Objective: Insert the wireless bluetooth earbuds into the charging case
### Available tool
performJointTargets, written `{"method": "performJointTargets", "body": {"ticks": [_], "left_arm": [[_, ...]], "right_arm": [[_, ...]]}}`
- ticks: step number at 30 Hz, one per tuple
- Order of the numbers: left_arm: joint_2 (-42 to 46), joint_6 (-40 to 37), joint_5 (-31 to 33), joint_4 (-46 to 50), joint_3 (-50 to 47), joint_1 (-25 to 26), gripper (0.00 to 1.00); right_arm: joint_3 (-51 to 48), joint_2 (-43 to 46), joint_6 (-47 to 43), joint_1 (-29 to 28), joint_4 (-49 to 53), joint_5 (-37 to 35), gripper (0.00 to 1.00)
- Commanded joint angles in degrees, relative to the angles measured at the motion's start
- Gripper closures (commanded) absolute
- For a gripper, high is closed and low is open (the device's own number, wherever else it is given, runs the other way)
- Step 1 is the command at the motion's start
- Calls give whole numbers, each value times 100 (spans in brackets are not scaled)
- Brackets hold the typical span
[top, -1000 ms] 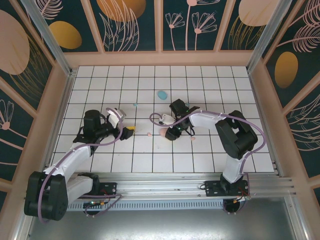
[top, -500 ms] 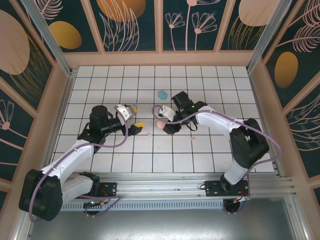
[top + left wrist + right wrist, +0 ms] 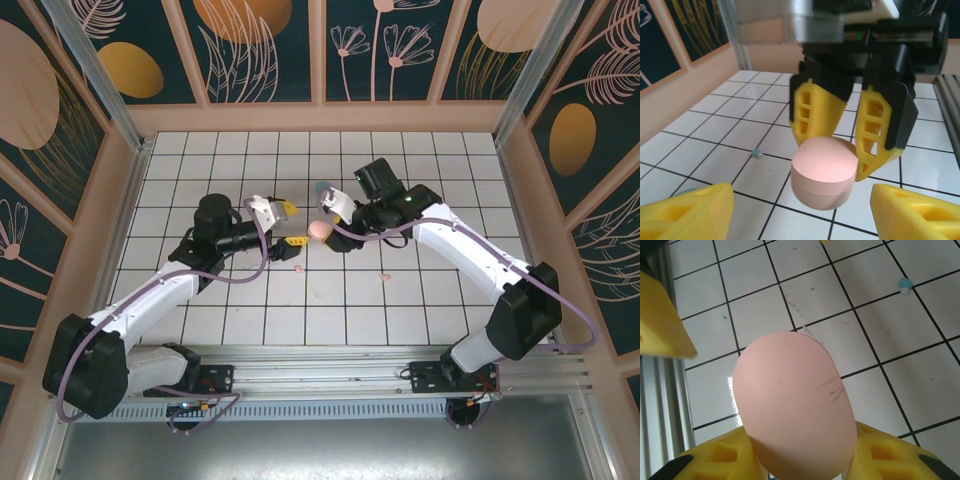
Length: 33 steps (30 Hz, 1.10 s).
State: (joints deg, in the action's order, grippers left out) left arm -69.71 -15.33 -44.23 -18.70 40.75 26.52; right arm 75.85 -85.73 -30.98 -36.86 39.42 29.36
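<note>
R gripper (image 3: pixel 323 223) holds pink case (image 3: pixel 319 232) near L gripper (image 3: pixel 288 225)

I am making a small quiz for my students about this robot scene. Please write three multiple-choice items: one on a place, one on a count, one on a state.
1. Where is the pink egg-shaped plastic case?
A) on the metal rail
B) between the right gripper fingers
C) in the left gripper

2. How many tiny pale pink plastic earbuds lie on the white tiled table in the top view?
A) none
B) two
C) five

3. How is the left gripper?
A) open and empty
B) shut on the case
C) shut on an earbud

Answers:
1 B, yellow fingers clamp it above the tiles.
2 B, two pink specks lie on the tiles.
3 A, its fingers stand wide apart, nothing between.
</note>
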Motion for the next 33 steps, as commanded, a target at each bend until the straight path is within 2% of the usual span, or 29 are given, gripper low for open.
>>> {"method": "performJointTargets", "body": {"ticks": [1,11,25,33], "left_arm": [[-85,-202,-284,219,203,102,28],[-391,-320,-473,505,431,219,29],[-569,-262,-385,473,383,477,28],[-631,-69,-467,254,335,477,32]], "right_arm": [[163,234,-70,-48,413,263,68],[226,339,-392,-64,830,113,68],[158,459,-549,-67,734,166,69],[167,452,-594,-66,787,177,69]]}}
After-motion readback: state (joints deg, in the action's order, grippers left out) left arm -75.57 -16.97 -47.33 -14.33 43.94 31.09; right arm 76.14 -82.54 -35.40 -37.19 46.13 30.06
